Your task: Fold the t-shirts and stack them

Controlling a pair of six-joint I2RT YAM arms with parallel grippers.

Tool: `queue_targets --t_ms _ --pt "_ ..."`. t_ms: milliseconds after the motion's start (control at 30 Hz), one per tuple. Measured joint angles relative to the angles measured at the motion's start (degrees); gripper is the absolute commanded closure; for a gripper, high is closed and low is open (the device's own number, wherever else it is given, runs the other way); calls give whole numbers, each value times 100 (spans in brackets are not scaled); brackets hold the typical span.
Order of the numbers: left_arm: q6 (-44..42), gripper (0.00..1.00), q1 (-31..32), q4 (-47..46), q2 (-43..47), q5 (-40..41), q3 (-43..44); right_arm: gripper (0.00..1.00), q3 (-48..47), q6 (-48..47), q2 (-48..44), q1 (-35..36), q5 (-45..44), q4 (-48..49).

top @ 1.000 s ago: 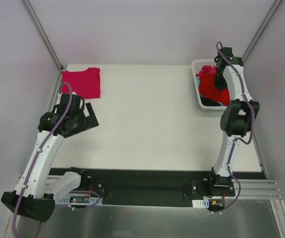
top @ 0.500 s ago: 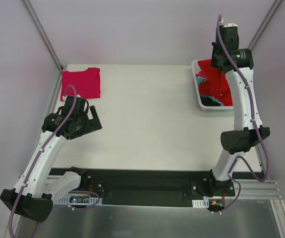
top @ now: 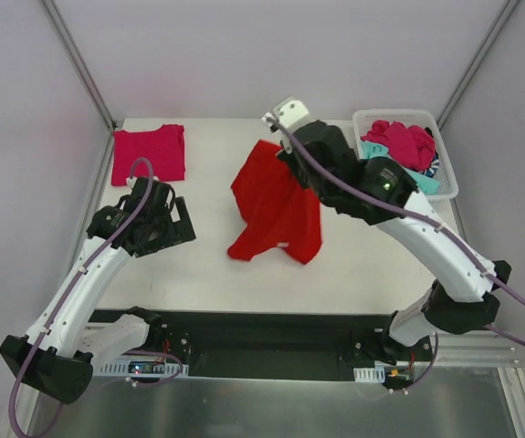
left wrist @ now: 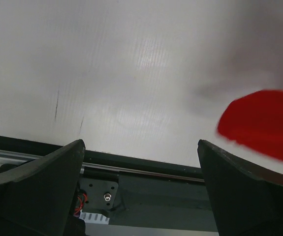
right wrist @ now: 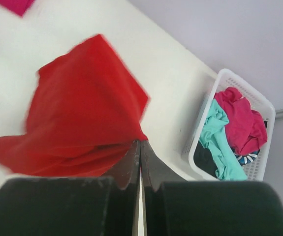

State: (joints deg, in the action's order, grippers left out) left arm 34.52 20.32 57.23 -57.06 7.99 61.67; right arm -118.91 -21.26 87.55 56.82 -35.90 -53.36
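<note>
Magenta-pink folded cloth t-shirt [top: 150,152]: lying at the far-left table corner, judged done.
Left gripper [top: 175,219]: jaws wide apart, nothing held, hung over the bare white table [top: 216,274] left of centre.
Large bright red cloth t-shirt [top: 276,205]: held up bunched over the table middle, lower folds hanging in the air above the surface.
Right gripper [right wrist: 140,143]: jaws pressed together on a pinch of the red cloth near its top edge.
White plastic lattice basket [top: 394,112], far right: magenta, teal and dark shirts seen inside.

Step judged: red shirt being laid out for folding. Next move: cloth to be lowered and spread flat, with a second corner probably to be taken by the left gripper.

Views: the folded shirt and overall layout are given best by the top view. The pinch and the basket contents are clearest in the right wrist view. Only a blurred red edge is shown by the left wrist view.
</note>
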Motion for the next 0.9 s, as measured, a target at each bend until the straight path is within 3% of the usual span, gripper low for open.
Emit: queue_targets --t_ms 100,167,367,433,600,900 --pt "48 1 2 0 0 7 0 99 343 26 138 249 -223 -44" --pt "68 1 2 0 0 17 0 99 621 142 144 9 -278 -72" --pt "85 1 37 0 2 24 0 99 1084 452 -315 -1967 -144 -50" --pt "94 1 37 0 2 28 0 99 1067 511 -522 -2295 -142 -83" --pt "111 1 74 2 2 98 0 99 820 610 -581 -1878 44 -339" --pt "114 1 76 11 9 190 0 99 136 616 802 -518 90 -651"
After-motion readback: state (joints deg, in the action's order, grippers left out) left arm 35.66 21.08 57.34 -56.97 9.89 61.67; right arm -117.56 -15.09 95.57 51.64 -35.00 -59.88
